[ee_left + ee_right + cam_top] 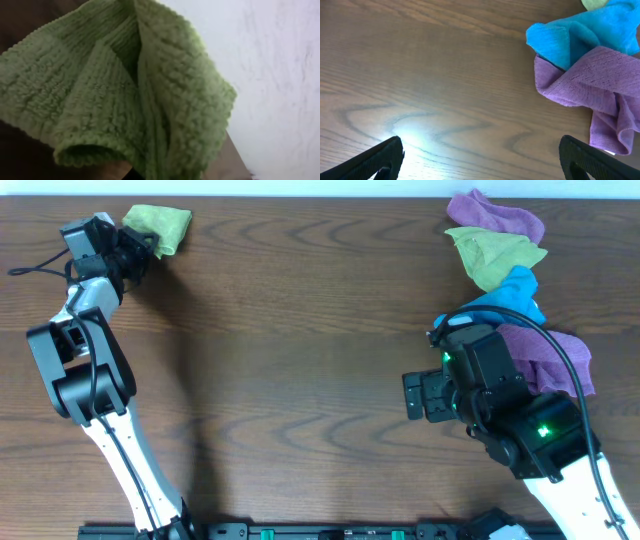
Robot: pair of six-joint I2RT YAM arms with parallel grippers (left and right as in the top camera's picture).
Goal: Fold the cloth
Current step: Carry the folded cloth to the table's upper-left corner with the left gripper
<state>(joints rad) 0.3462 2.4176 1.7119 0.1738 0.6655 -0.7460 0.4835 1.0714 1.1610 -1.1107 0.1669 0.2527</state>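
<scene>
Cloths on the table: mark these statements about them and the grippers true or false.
1. The lime-green cloth lies in the middle of the table. False: it sits at the far left corner, at the left gripper.
2. The right gripper has its jaws open over bare wood. True.
3. The blue cloth is part of the pile on the right side. True.
4. That pile holds only one purple cloth. False: there are two, the far purple cloth at the table's back edge and the near purple cloth beside the right arm.
</scene>
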